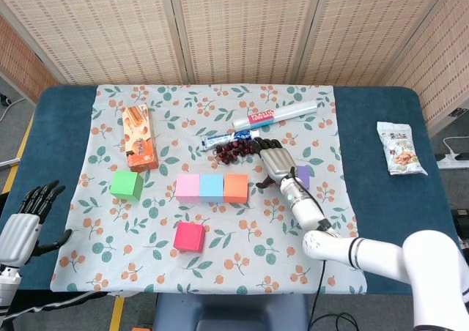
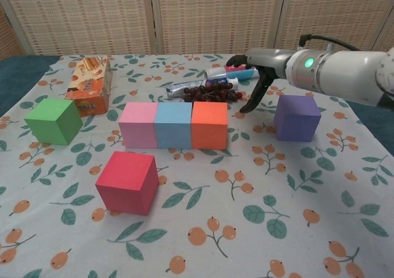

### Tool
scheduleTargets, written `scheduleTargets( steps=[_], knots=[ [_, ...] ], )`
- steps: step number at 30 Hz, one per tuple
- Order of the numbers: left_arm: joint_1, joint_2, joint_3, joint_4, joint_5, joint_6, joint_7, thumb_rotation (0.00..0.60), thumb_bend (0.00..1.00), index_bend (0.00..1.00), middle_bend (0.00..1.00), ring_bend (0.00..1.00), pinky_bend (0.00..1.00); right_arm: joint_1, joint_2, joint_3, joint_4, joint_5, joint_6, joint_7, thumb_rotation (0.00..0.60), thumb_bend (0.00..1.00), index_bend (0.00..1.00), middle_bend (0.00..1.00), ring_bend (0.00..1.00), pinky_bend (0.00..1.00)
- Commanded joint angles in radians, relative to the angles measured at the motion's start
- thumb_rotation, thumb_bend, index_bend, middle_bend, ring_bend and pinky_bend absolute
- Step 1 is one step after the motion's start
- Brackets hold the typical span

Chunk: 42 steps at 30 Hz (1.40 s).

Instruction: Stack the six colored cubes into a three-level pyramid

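Black fingers (image 2: 253, 99) of the right hand (image 1: 277, 160) are hanging apart, grasping nothing, just beside the purple cube (image 2: 297, 118); the left hand (image 1: 26, 214) is idling open off the cloth's (image 1: 146, 228) left edge. Six cubes — pink (image 2: 138, 125), blue (image 2: 173, 125), orange (image 2: 209, 125) touching in a row; green (image 2: 54, 120) and red (image 2: 127, 181) sitting apart, toward the near-left corner.

A bunch of dark grapes (image 1: 233, 150) lies just left of the right hand (image 1: 278, 162), with a small capped tube (image 1: 228, 138) touching its far side. Beyond the hand, a long roll of plastic food wrap lies slanted. A biscuit box (image 1: 139, 137) sits well off to its left, and a snack bag (image 1: 400, 149) well off to its right on the blue table (image 1: 381, 118). A floral cloth (image 1: 212, 265) covers the middle.
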Motion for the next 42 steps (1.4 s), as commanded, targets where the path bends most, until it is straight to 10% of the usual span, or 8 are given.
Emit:
scheduleTargets(
  steps=[1,42],
  knots=[
    [0.000,-0.001,0.000,0.004,-0.003,-0.002,-0.003,0.600,0.31,0.06,0.00,0.00,0.02,0.024,-0.050,0.008,0.064,-0.002,-0.026,0.004,0.600,0.06,0.00,0.00,0.00,0.00],
    [-0.003,-0.010,-0.001,0.032,-0.006,-0.011,-0.025,0.600,0.31,0.06,0.00,0.00,0.02,0.035,-0.135,0.037,0.130,-0.041,-0.037,0.023,0.600,0.06,0.00,0.00,0.00,0.00]
  ],
)
